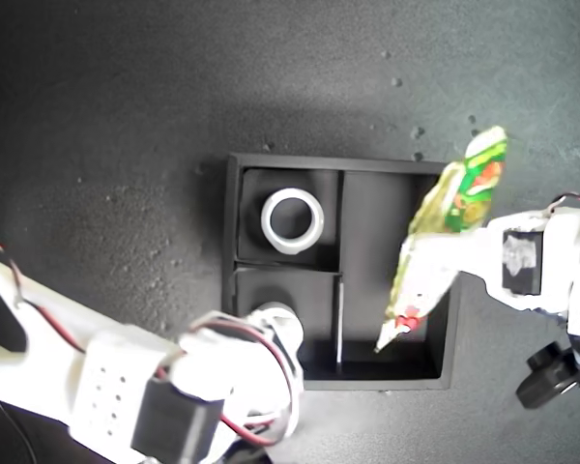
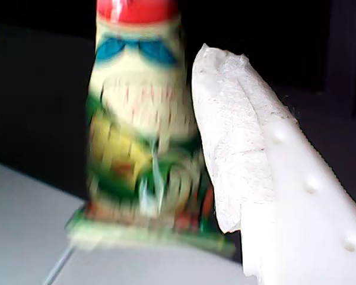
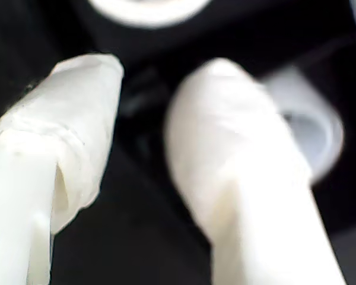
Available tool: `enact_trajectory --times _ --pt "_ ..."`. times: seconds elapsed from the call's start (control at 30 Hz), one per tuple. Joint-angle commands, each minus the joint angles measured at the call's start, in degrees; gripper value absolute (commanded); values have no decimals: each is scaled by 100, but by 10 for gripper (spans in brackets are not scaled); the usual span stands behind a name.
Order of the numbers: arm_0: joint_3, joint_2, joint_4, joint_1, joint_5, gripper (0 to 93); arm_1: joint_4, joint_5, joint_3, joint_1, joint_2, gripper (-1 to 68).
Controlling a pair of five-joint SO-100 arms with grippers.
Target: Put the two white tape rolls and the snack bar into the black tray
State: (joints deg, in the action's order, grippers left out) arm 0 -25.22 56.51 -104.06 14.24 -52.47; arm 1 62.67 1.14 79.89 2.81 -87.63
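Black tray (image 1: 230,227): my first claw (image 1: 443,253) clamps the snack bar (image 1: 445,237) tilted over its long compartment; my second claw (image 3: 145,113) gapes empty beside a tape roll (image 3: 311,127).

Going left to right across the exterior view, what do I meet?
My second gripper over the tray's lower small compartment → tape roll in the upper small compartment → snack bar held tilted over the black tray's long compartment → my first gripper.
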Motion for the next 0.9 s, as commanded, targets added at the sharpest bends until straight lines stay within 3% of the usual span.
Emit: enact_trajectory --times 0.0,0.13,0.23,0.4,0.6,0.87 --pt "-2145 2443 -62 -659 -316 1 88 422 -123 53 -114 322" --pt "-5555 4887 1318 -1415 -457 1 360 1608 -1143 97 -114 -3" --pt "-8235 6583 2769 -1749 -545 1 923 3542 -2136 -18 -123 -3" --pt "-10986 8464 3999 -1793 -940 1 1995 6469 -2268 -141 -773 -5" --pt "-13447 10995 4711 -1564 -1547 1 1292 7383 1459 -396 -4025 -6" --pt "-14933 12665 4562 -1371 -1819 1 492 7523 6434 -923 -7813 -7"
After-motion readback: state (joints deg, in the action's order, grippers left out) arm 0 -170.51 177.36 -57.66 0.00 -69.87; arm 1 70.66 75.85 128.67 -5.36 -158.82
